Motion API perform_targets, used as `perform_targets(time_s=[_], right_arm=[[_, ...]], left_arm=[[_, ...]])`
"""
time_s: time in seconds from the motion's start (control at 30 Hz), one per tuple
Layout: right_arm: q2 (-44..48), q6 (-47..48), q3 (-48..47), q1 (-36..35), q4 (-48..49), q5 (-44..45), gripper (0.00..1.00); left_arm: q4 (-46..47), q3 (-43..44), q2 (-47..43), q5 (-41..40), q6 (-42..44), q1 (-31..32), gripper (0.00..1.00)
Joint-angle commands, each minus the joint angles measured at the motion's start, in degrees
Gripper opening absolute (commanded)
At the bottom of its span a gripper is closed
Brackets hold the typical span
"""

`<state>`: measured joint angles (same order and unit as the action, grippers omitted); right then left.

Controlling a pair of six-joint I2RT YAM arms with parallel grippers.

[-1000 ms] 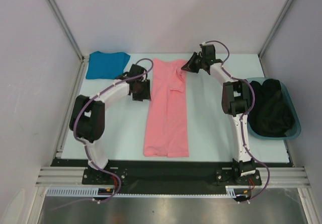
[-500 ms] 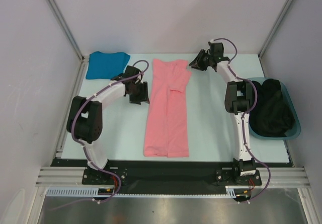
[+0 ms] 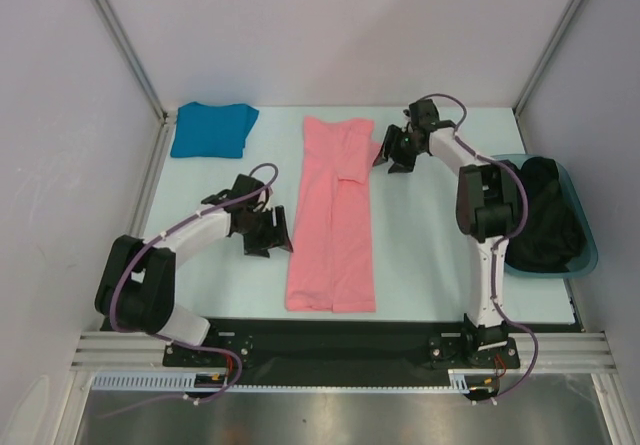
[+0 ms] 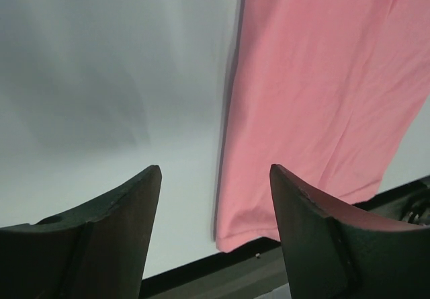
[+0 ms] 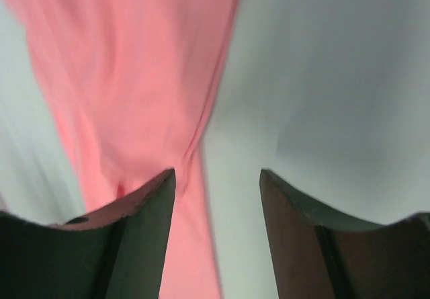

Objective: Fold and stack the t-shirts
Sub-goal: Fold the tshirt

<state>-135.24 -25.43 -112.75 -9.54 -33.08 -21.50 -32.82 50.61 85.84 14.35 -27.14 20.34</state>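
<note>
Both arms draw off the pink t-shirt (image 3: 335,225), left gripper (image 3: 275,231) to centre-left of the frame, right gripper (image 3: 392,150) upper right, both open and empty, so I judge the lengthwise fold finished.

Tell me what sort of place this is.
Probably a lab robot cell, not a home: bare white panels on aluminium posts, a plain table, and a pink t-shirt laid out flat.

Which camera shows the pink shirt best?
The top external view: the whole pink shirt lies there as a long strip. The left wrist shows only its near part; the right wrist, a blurred part.
</note>
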Motion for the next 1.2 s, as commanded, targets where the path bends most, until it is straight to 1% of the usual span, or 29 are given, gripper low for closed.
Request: perform_targets(time_s=[0.0,0.07,0.1,0.17,0.2,0.27,0.3,0.33,0.4,0.43,0.5,0.53,0.67,0.8,0.97,1.17], right_arm=[[19.3,2.1,15.8,-5.0,-2.3,1.2,0.59],[26.2,1.0,24.6,-6.6,-0.4,-0.1,0.60],[32.7,0.8,33.1,-7.2,-0.2,-0.5,0.60],[38.5,0.1,41.0,-8.2,-0.2,-1.6,0.60],[44.6,0.1,47.4,-9.3,-0.4,-2.3,0.60],[49.9,0.2,53.2,-10.4,-1.7,-3.4,0.63],[52.1,-0.2,58.1,-11.5,-2.7,-3.7,0.63],[56.8,-0.8,60.5,-12.3,-2.9,-4.8,0.63],[61.4,-3.5,65.0,-13.7,-2.0,-5.6,0.63],[66.1,-4.4,69.0,-15.1,-1.6,-5.1,0.63],[70.0,-7.9,73.3,-16.0,0.1,-5.0,0.63],[72.6,-9.4,77.4,-16.4,1.2,-6.0,0.62],[76.3,-16.0,85.5,-18.3,8.0,-8.1,0.60],[75.7,-21.0,89.7,-20.6,16.4,-8.2,0.56],[72.0,-23.4,90.5,-23.6,20.0,-6.6,0.54],[71.0,-25.8,92.3,-24.5,21.6,-4.7,0.50]], left_arm=[[2.5,-4.8,-3.8,5.0,-4.8,0.4,0.72],[3.1,-6.7,-5.9,5.4,-6.4,1.5,0.73],[3.0,-8.0,-6.6,5.3,-6.9,1.9,0.73],[2.6,-9.6,-8.9,5.2,-8.4,2.9,0.74],[2.5,-11.5,-9.7,5.2,-9.2,3.0,0.74],[4.0,-15.3,-12.4,6.0,-11.0,3.1,0.75],[4.4,-16.5,-13.2,7.1,-11.5,3.1,0.75],[5.0,-17.6,-13.9,7.7,-12.2,3.1,0.75],[6.8,-19.9,-14.7,9.2,-13.6,3.3,0.75],[6.7,-20.5,-14.7,9.6,-14.1,3.3,0.74],[6.9,-22.0,-15.3,10.0,-14.7,3.7,0.74],[7.6,-22.7,-15.6,10.3,-15.5,3.9,0.73],[8.7,-26.3,-15.9,11.0,-17.1,4.6,0.72],[9.5,-28.8,-15.9,10.3,-18.4,4.7,0.71],[13.4,-31.0,-13.4,11.2,-19.9,4.7,0.68],[14.1,-31.2,-11.0,10.7,-19.5,4.7,0.65]])
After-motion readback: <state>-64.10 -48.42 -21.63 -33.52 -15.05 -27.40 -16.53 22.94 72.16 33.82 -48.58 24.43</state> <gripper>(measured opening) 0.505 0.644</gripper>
